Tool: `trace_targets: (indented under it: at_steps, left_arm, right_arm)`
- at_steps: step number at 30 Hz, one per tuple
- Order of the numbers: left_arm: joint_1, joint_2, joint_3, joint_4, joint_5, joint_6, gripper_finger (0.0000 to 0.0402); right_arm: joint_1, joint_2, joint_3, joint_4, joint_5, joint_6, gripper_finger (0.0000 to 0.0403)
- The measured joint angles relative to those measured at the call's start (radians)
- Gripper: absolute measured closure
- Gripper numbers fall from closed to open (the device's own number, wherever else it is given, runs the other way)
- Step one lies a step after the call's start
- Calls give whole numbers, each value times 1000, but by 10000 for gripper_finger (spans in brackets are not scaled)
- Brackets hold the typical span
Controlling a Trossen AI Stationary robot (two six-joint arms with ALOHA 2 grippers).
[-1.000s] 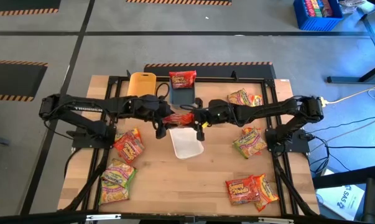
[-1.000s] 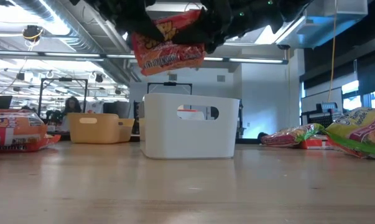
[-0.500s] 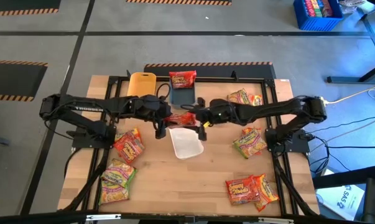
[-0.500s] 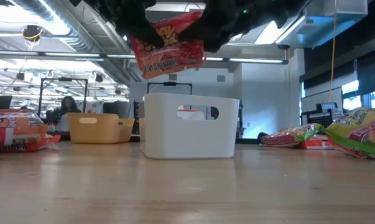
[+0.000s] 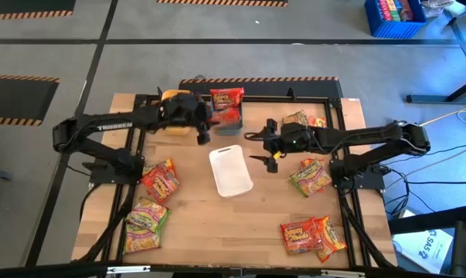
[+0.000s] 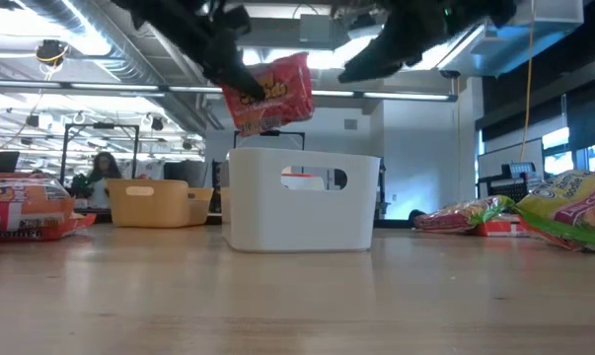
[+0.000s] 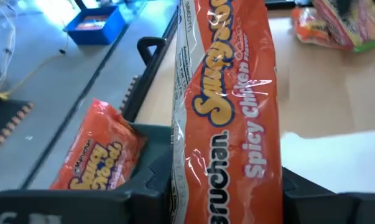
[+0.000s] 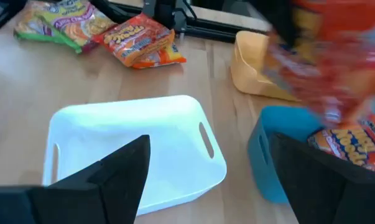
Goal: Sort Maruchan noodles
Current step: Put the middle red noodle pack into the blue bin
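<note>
We see the left gripper (image 5: pixel 204 123) clenched on a red Maruchan packet (image 7: pixel 227 118), holding it in the air above the far side of the table, over the blue tray (image 5: pixel 226 122). From the left wrist view the packet stands on edge between the two dark fingers: glossy, crinkly red-orange plastic with yellow lettering and the words "Spicy Chicken" in white, and a white printed panel down one side. In the low view it hangs tilted above the white tray (image 6: pixel 302 200), clear of its rim.

A second red packet (image 5: pixel 227 98) stands in the blue tray, its yellow logo facing the front of the table. The white tray sits in the middle of the table with nothing in it that we can see.

The right gripper (image 5: pixel 262 147) hovers just beside the white tray, on its right, with its jaws spread and nothing between them; its two dark fingers (image 8: pixel 122 171) frame the white and blue trays in the right wrist view.

The other packets lie flat on the wood. On the left side are two overlapping orange packets (image 5: pixel 161 180) and, nearer the front edge, two overlapping green-pink packets (image 5: pixel 145 220). On the right side we see a pair of packets (image 5: pixel 304 121) near the far corner, a green-pink one (image 5: pixel 310 176) on top of an orange one beside the right arm's base, and two orange ones (image 5: pixel 313 235) overlapping near the front corner.
</note>
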Motion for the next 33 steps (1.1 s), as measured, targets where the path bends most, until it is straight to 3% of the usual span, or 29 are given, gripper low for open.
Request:
trace_targets:
  at_steps: [8, 14, 24, 33]
  left_arm:
    - [183, 204, 239, -130, 150, 104, 276]
    - [264, 377, 397, -237, 208, 161, 276]
    - [339, 549, 431, -234, 270, 217, 276]
    - [347, 617, 431, -230, 270, 284, 276]
  right_arm:
    - [0, 1, -175, 242, 1, 4, 91]
    - [0, 1, -224, 256, -1, 20, 91]
    - [0, 1, -264, 259, -2, 79, 91]
    - [0, 1, -264, 293, -45, 87, 91]
